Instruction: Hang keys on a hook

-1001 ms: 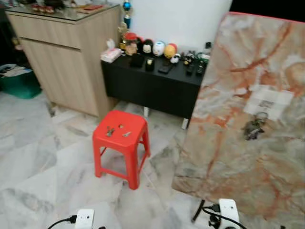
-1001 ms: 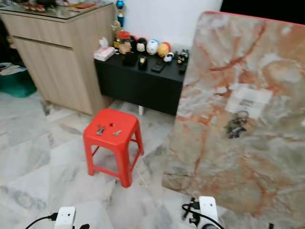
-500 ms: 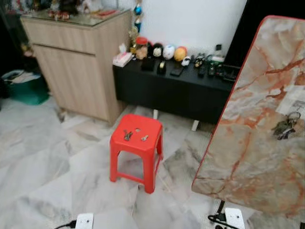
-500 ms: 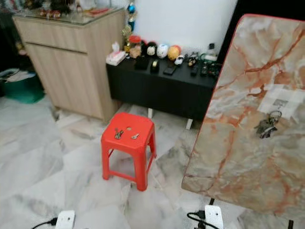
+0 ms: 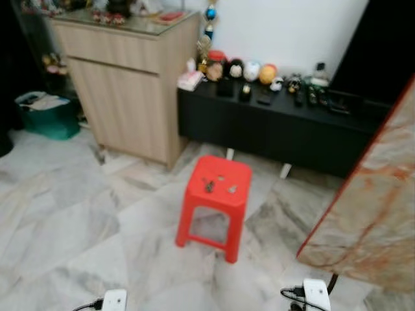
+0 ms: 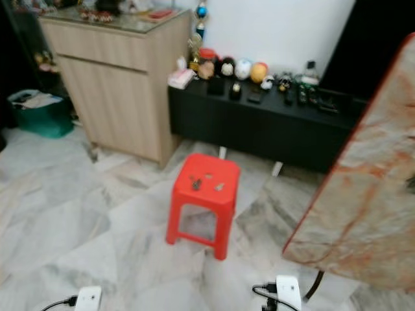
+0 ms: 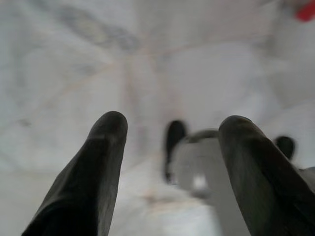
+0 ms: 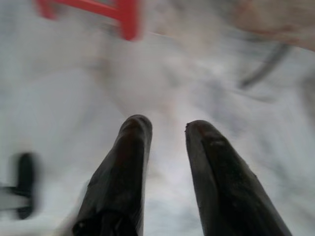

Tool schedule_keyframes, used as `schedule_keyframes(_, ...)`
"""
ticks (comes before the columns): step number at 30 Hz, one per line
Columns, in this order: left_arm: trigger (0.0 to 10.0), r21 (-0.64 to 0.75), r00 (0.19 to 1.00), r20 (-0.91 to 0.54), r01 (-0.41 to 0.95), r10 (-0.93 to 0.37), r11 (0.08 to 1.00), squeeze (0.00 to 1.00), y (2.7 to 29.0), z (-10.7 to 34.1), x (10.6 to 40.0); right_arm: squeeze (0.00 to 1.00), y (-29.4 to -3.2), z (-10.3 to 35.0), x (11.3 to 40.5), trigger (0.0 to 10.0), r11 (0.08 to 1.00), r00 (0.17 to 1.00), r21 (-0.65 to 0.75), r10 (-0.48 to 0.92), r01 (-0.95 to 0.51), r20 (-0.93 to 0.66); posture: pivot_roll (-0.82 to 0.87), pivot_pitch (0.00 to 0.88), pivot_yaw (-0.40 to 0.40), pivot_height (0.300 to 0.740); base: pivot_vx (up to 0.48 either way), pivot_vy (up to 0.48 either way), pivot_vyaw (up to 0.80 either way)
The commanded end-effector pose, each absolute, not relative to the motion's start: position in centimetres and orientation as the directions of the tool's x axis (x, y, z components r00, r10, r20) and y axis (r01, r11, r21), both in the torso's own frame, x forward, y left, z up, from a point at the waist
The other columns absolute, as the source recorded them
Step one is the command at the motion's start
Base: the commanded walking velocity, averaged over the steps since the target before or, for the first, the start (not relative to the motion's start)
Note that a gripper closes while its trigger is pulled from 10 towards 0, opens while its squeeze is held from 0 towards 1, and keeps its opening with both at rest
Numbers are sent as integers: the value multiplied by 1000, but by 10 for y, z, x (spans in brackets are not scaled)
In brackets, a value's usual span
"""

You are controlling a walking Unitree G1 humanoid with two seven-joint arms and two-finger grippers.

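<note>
– How's the light?
– Even and soft indoors. The white wall (image 5: 285,29) at the far side is brightest; the far left corner and far right fall dark. The red stool (image 5: 213,204) throws a faint shadow on the floor (image 5: 58,207).
– Sharpness?
– My head views are slightly smeared. My wrist views are badly blurred, floor washed pale, black fingers (image 7: 83,182) soft-edged.

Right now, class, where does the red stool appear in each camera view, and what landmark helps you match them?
Left eye view: red stool centre, slightly right.
Right eye view: centre.
Left wrist view: red sliver, top right corner.
Right wrist view: red legs, top left.
Shared landmark in the eye views: black cabinet behind it.
</note>
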State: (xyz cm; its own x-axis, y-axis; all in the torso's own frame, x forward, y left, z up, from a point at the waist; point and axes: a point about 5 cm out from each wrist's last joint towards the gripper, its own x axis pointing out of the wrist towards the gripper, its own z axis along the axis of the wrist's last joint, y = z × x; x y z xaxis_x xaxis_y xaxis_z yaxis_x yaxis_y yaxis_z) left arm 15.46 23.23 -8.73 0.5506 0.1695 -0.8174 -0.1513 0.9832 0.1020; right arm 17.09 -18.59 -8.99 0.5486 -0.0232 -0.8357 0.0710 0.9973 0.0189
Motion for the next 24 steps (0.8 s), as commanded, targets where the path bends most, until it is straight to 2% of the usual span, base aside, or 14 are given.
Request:
schedule_keyframes(1,10000,88,551,-820,-147,155,985,0,227,-88,156,0,-197,-89,170,10000,996,552,-6,-52,84,-832,81,0,-86,740,0,480,0)
schedule_keyframes(8,10000,96,543,-825,-141,158,985,0,231,-88,153,0,-195,-89,170,10000,997,552,-2,-44,76,-832,87,0,-79,740,0,464,0)
schedule_keyframes(24,10000,99,531,-836,-98,136,990,0,233,-90,146,0,-191,-90,169,10000,997,551,6,-38,78,-834,76,0,-53,740,0,0,0)
